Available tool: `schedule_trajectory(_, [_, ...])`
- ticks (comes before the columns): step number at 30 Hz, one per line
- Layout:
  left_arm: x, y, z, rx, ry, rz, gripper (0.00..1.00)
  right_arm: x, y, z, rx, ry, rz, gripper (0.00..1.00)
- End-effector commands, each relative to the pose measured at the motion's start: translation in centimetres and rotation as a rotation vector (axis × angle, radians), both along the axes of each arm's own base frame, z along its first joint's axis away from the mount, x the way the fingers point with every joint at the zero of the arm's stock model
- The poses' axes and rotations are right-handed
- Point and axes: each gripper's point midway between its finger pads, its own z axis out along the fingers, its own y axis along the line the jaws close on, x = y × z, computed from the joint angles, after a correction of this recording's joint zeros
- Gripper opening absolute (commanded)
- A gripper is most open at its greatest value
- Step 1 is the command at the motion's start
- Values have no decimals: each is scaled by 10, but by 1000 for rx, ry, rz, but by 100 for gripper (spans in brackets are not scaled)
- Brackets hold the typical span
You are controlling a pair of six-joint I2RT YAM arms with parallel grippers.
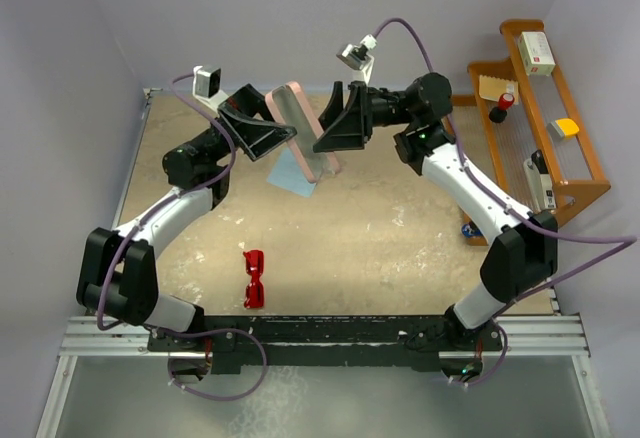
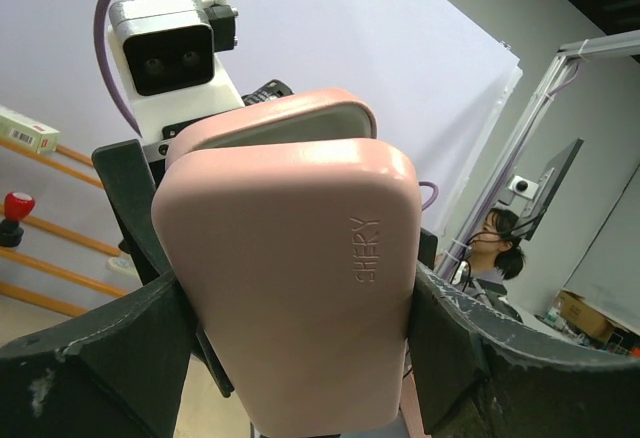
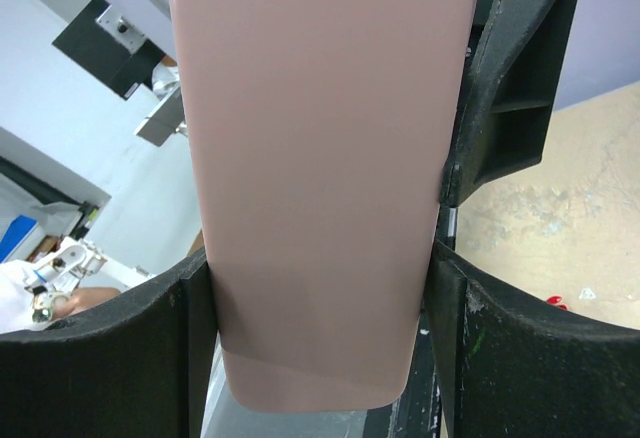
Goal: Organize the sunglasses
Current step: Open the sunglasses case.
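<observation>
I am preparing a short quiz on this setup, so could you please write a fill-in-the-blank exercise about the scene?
1. The left claw and right claw both grip the ____ case.
2. The sunglasses lie nearer the base of the ____ arm.
3. Beneath the lifted case lies a light blue ____.

Missing words: pink; left; cloth.

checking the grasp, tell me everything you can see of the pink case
The case is a smooth pink rounded oblong, hard-looking, with embossed lettering on one face. It looks slightly open at one end. It is held aloft, tilted, with the left gripper and the right gripper each clamped across it.
</observation>
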Motion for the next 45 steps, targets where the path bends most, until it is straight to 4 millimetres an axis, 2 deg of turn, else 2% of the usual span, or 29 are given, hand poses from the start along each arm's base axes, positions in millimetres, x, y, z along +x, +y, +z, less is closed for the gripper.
schedule_trajectory(1, [-45,6,8,2,-224,-72,1,-20,-13,45,122,-128,14,0])
schedule_trajectory(11, [-60,10,12,5,-305,-41,2,-31,-19,56,196,-170,49,0])
schedule_trajectory(19, [-66,11,9,19,-339,-30,2,-34,-24,83,339,-156,135,0])
schedule_trajectory(30, [-61,9,5,24,-348,-16,2,-30,-24,79,358,-124,164,0])
schedule_trajectory(34, [-63,10,6,24,-361,-11,2,-26,-25,84,398,-74,163,0])
schedule_trajectory(45, [-65,11,10,24,-408,8,2,-34,-31,99,436,-76,172,0])
